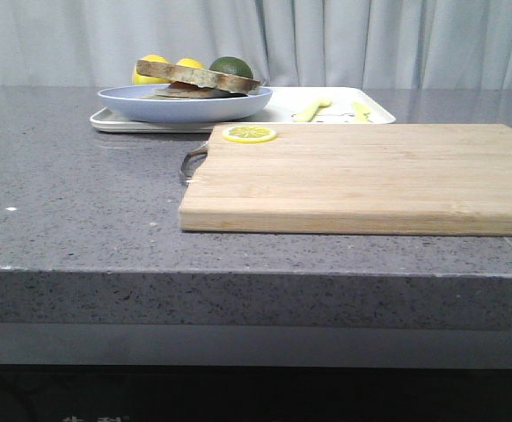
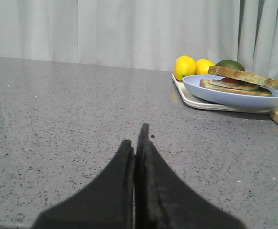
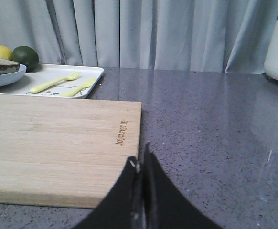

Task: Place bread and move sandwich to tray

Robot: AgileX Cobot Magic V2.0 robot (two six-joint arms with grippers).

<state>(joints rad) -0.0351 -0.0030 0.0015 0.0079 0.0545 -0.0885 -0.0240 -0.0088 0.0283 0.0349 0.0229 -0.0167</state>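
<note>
— Since sandwich [image 2: 238,82] on tray [image 1: 278,112] already, bread [image 1: 199,77] tilted on top, what now?

— Judged nearly done. Best to keep both arms low and clear of the plate [image 2: 234,96].

— Left gripper [image 2: 138,138]?

— Jaws pressed together, empty, over bare table [image 2: 72,119], well apart from tray.

— Right gripper [image 3: 142,160]?

— Jaws closed too, holding nothing, at cutting board [image 3: 58,143] edge.

— Any care needed?

— Worth nudging the leaning bread square only if slipping; otherwise hands off, away from the fork [image 3: 54,82].
</note>
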